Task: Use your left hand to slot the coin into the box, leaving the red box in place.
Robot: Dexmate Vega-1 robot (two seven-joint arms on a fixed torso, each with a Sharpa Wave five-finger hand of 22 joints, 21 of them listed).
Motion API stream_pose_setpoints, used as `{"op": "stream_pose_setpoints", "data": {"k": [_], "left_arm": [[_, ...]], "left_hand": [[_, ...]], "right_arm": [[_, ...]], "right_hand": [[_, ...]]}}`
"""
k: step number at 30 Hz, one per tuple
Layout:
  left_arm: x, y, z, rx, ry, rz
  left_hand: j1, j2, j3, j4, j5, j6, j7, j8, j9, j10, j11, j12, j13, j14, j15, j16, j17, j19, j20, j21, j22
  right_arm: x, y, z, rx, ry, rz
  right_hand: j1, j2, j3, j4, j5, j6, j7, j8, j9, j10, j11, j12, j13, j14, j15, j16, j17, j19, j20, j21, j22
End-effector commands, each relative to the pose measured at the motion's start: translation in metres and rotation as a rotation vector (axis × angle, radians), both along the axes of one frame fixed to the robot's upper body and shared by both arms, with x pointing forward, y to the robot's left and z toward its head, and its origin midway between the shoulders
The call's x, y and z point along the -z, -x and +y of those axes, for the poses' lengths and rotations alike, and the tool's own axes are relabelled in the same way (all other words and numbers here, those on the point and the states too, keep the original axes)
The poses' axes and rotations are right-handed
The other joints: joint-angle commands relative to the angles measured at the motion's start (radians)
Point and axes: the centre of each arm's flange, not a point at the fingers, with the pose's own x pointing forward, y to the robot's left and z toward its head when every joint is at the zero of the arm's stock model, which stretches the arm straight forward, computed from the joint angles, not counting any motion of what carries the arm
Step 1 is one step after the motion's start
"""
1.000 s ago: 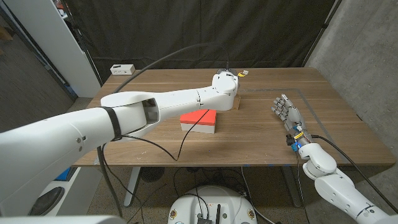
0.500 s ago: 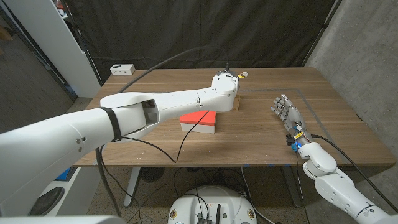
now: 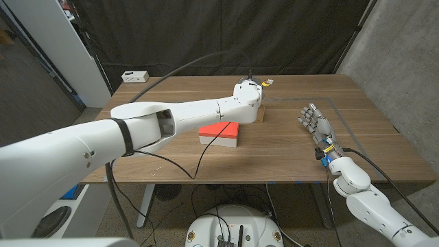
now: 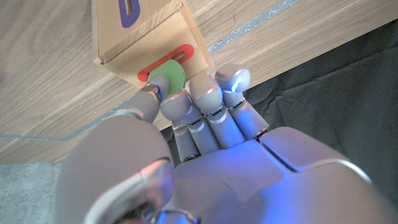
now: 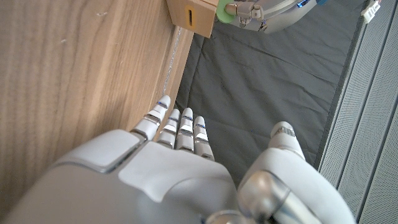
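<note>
- Black curtains hang behind a wooden bench [image 3: 288, 154] that fills the middle of the head view.
- On the bench, a little left of centre, sits a low red box [image 3: 220, 133] with a white base; the long white left arm crosses just behind it.
- Farther back stands a small wooden box [image 4: 146, 37], its side bearing a red-rimmed slot [image 4: 168, 62] and a blue-rimmed one.
- The left hand [image 4: 193, 112] pinches a green coin [image 4: 169, 76] between thumb and fingertips [image 4: 177, 102], with the coin's edge at the mouth of the red-rimmed slot, seemingly partly in.
- The coin looks like a thin, stiff, light disc, probably smooth plastic, so likely to slip or twist in a loose pinch.
- Best held by its trailing edge or flat faces, leaving the leading edge free for the slot.
- The wooden box looks light and may slide or tip if the coin is pushed off-line.
- The right hand [image 3: 317, 123] hovers edge-down above the bench's right side, fingers apart and holding nothing, well away from both boxes.
- The left arm passes close by the red box, so any sweep risks nudging it.
</note>
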Motion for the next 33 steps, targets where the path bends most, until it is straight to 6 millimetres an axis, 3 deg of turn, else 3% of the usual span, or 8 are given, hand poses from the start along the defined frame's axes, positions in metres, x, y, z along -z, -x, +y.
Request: {"op": "stream_pose_setpoints", "data": {"k": [1, 10, 17, 33], "left_arm": [[-0.0007, 0.0037, 0.0050, -0.010, 0.002, -0.010], [-0.0031, 0.0028, 0.0107, -0.030, 0.005, -0.012], [-0.0024, 0.0008, 0.0117, -0.023, 0.008, -0.007], [-0.0053, 0.0014, 0.0098, 0.003, 0.011, -0.006]], "left_hand": [[-0.004, -0.021, -0.007, 0.002, 0.009, 0.072, 0.072, 0.011, -0.004, 0.004, -0.014, -0.009, -0.011, 0.006, 0.000, -0.008, -0.002, 0.005, -0.069, -0.005, -0.006], [-0.028, -0.055, -0.023, 0.006, 0.009, 0.017, 0.071, -0.007, -0.023, -0.003, -0.018, -0.026, -0.025, -0.004, 0.000, -0.021, -0.013, 0.007, -0.068, -0.014, -0.030], [-0.057, -0.089, -0.039, 0.010, 0.006, -0.079, 0.078, -0.018, -0.049, -0.014, -0.018, -0.055, -0.054, -0.005, 0.000, -0.029, -0.026, 0.012, -0.068, -0.026, -0.060], [-0.089, -0.102, -0.038, 0.014, 0.003, -0.136, 0.079, -0.011, -0.090, -0.024, -0.018, -0.076, -0.067, -0.013, 0.000, -0.037, -0.030, 0.009, -0.068, -0.036, -0.079]], "right_arm": [[-0.0031, -0.0012, 0.0017, -0.001, 0.001, -0.005], [-0.0055, -0.0013, 0.0032, 0.000, 0.008, -0.011], [-0.0074, -0.0014, 0.0036, 0.003, 0.012, -0.014], [-0.0107, 0.0017, 0.0032, 0.013, 0.015, -0.018]], "right_hand": [[0.003, 0.008, 0.003, -0.008, -0.002, 0.005, 0.002, -0.001, 0.005, 0.010, 0.000, -0.002, 0.005, 0.006, 0.006, 0.004, 0.000, 0.007, -0.003, 0.001, 0.003], [0.003, 0.009, 0.003, -0.008, -0.002, 0.006, 0.002, -0.001, 0.005, 0.010, 0.000, -0.002, 0.005, 0.007, 0.004, 0.004, 0.000, 0.006, -0.003, 0.001, 0.003], [0.003, 0.009, 0.003, -0.008, -0.002, 0.006, 0.002, -0.001, 0.005, 0.010, -0.001, -0.002, 0.005, 0.008, 0.004, 0.004, 0.000, 0.007, 0.000, 0.001, 0.003], [0.003, 0.009, 0.004, -0.008, -0.002, 0.007, 0.002, -0.001, 0.005, 0.011, 0.000, -0.002, 0.005, 0.008, 0.004, 0.004, 0.000, 0.008, 0.002, 0.001, 0.003]]}}
